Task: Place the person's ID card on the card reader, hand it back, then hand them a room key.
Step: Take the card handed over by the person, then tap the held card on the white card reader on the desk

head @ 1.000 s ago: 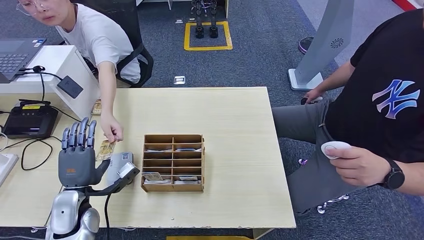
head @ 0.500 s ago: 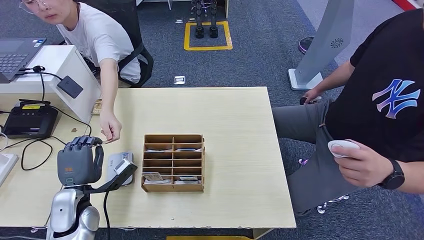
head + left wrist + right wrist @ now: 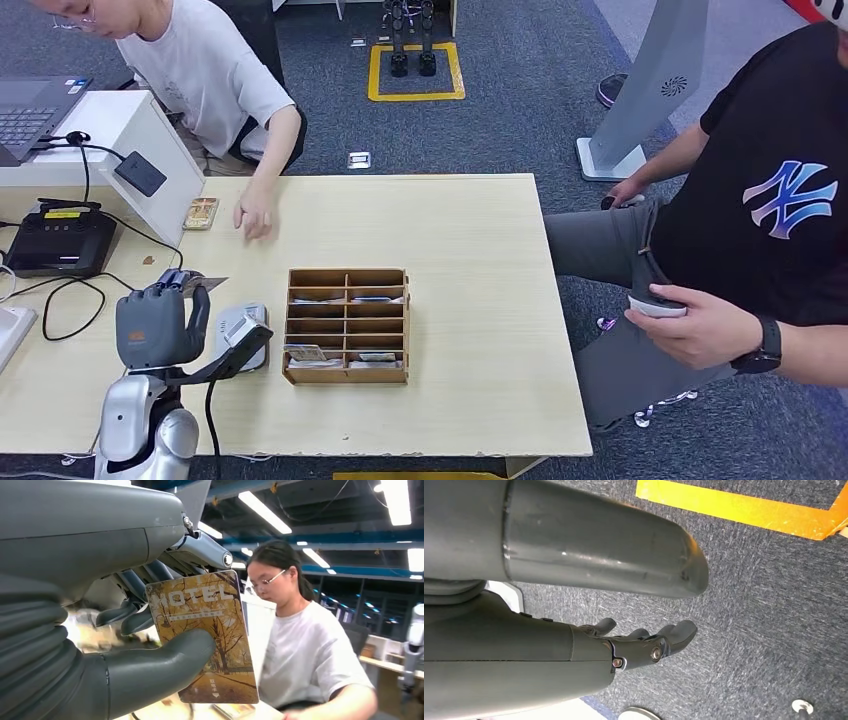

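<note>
A dark grey carpeted floor [image 3: 500,130] with a yellow-taped square fills the upper part of the head view, and a pale wooden bench [image 3: 470,260] spans the middle of the frame. At the right edge sits a person in a black T-shirt [image 3: 770,200] with a small white device in one hand. At the upper left a person in a white T-shirt [image 3: 215,70] leans toward the bench, one hand reaching over its top near the far edge. A wooden compartment organiser [image 3: 347,325] stands in the centre of the bench, with cards lying in some of its slots. Left of the organiser lies a small grey card reader [image 3: 238,330]. A black terminal [image 3: 58,245] sits at the far left, and another card [image 3: 201,212] lies near the upper left corner of the bench.

The left robot hand [image 3: 155,325] is at the lower left of the head view, fingers curled, with just a thin edge of the card [image 3: 208,284] sticking out above its fingertips, beside the reader. The left wrist view shows far more: the card's face is a brown autumn-tree picture printed "HOTEL", pinched between the thick thumb and the darker fingers of the robot hand [image 3: 165,635].

The right robot hand [image 3: 644,645] hangs over the carpet, fingers loosely apart, holding nothing.
</note>
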Available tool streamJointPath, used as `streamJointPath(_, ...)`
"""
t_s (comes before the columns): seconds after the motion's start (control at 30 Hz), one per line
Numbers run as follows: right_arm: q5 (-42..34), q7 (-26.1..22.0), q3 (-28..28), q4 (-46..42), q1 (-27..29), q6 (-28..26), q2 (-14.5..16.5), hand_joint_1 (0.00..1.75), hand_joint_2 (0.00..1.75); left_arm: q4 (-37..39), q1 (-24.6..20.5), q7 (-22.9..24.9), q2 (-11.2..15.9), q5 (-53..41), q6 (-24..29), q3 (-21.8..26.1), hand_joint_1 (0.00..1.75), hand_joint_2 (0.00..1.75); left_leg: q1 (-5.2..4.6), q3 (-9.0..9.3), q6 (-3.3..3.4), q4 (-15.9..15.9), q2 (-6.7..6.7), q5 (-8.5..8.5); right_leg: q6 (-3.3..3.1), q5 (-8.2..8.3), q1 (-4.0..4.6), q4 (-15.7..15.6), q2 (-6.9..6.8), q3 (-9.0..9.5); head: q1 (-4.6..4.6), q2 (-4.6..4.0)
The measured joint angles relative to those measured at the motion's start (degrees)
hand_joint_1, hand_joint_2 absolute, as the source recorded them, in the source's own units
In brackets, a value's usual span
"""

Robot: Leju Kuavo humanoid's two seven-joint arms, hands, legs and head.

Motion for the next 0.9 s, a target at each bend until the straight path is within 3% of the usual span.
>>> streamJointPath(0.13,1.2,0.1,-0.7,0.0,0.0,0.1,0.0,0.00,0.00,-0.4,0.0,-3.2,-0.7,11.1,-6.3,1.0,1.75,1.75,0.00,0.00,0.00,0.0,0.00,0.00,0.00,0.00,0.00,0.0,0.00,0.00,-0.01,0.00)
streamJointPath(0.27,2.1,0.5,-1.8,0.0,0.0,0.2,0.0,0.00,0.00,-0.6,0.0,-0.7,-2.7,20.7,-19.5,2.7,1.75,1.75,0.00,-0.01,0.00,0.0,0.00,0.00,0.00,0.00,0.00,0.0,-0.01,0.00,0.00,0.00)
streamJointPath(0.33,2.7,0.6,-2.3,0.0,-0.1,0.3,0.0,0.00,0.00,-0.3,0.0,0.7,-3.6,22.8,-22.2,3.4,1.75,1.75,0.00,-0.01,0.00,0.0,0.00,0.00,0.00,0.00,0.00,0.0,0.00,0.00,0.01,0.00)
streamJointPath(0.5,4.1,0.7,-3.1,0.0,-0.3,0.6,0.0,0.00,0.00,1.8,-0.4,3.7,-4.9,21.8,-22.5,5.5,1.75,1.75,-0.01,0.00,0.00,0.0,0.00,0.00,0.00,0.00,-0.01,0.0,0.00,0.00,-0.01,0.00)
streamJointPath(0.9,5.3,1.0,-4.3,0.0,-0.4,0.9,0.0,0.00,0.00,5.6,-0.4,4.5,-5.9,20.3,-22.8,7.7,1.75,1.75,-0.01,-0.01,0.00,0.0,0.00,0.00,0.00,0.00,0.00,0.0,-0.01,0.00,0.01,0.00)
